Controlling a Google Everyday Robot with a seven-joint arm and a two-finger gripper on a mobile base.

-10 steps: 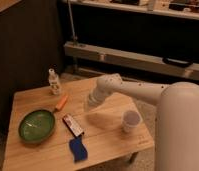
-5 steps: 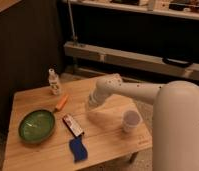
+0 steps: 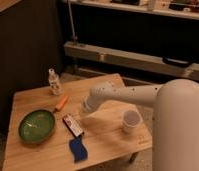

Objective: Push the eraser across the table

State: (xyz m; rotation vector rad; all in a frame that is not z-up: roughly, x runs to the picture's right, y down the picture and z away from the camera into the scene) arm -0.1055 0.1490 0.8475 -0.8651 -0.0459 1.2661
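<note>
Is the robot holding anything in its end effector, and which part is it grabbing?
Nothing is held. The end effector hangs shut just above the table, right beside the eraser, not gripping it.

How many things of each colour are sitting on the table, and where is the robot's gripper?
Green: 1, plate
Orange: 1, carrot piece
Blue: 1, block
Pale or clear: 2, cup, small bottle
Black and whitish: 1, eraser
Total: 6
Gripper: shut, low over the table, right beside the eraser.
</note>
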